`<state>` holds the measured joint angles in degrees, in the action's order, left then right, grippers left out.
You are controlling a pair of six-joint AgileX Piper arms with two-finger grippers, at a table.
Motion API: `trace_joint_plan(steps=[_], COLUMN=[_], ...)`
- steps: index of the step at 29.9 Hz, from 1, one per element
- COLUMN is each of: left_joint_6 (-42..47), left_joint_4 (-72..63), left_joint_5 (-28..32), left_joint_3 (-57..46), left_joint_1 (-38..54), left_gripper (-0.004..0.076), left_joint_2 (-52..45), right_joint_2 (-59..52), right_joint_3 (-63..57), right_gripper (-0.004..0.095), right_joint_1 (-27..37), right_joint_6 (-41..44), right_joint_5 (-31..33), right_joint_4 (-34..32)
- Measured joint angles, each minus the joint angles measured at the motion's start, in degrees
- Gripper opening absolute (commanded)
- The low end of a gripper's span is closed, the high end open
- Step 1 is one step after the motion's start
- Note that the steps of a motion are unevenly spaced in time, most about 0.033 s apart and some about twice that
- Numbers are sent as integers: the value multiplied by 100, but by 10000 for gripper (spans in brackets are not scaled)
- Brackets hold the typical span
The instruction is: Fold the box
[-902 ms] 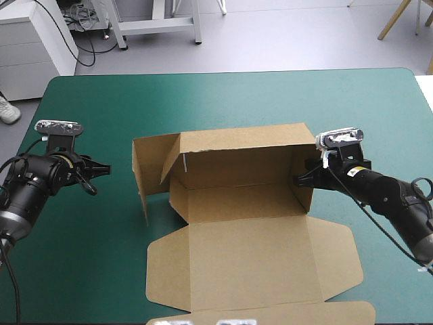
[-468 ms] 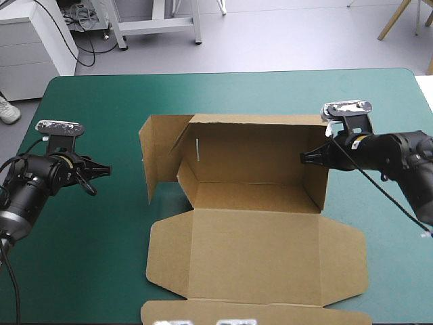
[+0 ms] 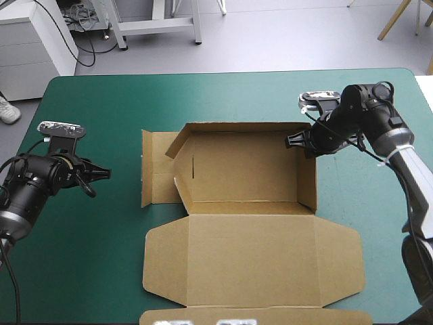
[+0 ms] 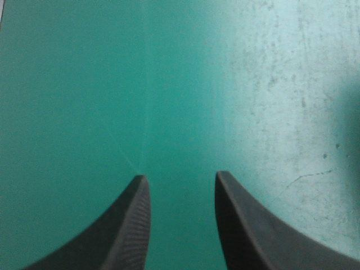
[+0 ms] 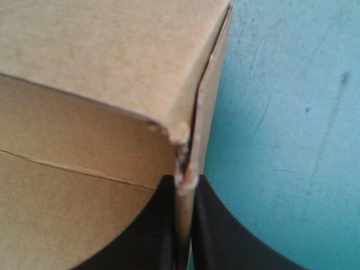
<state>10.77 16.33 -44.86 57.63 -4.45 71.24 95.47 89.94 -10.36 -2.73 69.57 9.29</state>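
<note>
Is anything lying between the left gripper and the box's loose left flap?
Nothing visible. Only bare teal-green cover lies between the open left gripper and the left flap of the box.

Left jaws apart, right jaws nearly closed.

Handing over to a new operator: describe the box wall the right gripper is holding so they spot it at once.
On the table, the box sits mid-cover, its lid flat toward the near edge. The wall is the short upright one at the box's right end, pinched at its far corner by the right gripper. The left end's flap splays outward, unheld.
</note>
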Motion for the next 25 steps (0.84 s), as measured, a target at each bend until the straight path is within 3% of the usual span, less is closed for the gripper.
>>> trace_joint_plan(steps=[8, 11, 15, 17, 25], left_joint_6=[-62, -62, -139, -186, -283], left_joint_4=[0, 0, 0, 0, -13], left_joint_5=[-110, -140, -194, -216, -255], left_joint_3=[0, 0, 0, 0, 0], left_joint_1=[0, 0, 0, 0, 0], left_gripper=[256, 256, 256, 256, 256], left_joint_2=[0, 0, 0, 0, 0], right_joint_2=[1015, 1371, 1745, 1853, 1744], right_joint_3=[902, 1192, 1436, 1511, 1963], right_gripper=[15, 153, 483, 600, 630], right_joint_1=[0, 0, 0, 0, 0], right_joint_6=[-172, -320, -458, -486, -492], right_joint_5=[32, -2, -82, -122, -32], right_joint_4=[76, 120, 126, 126, 54])
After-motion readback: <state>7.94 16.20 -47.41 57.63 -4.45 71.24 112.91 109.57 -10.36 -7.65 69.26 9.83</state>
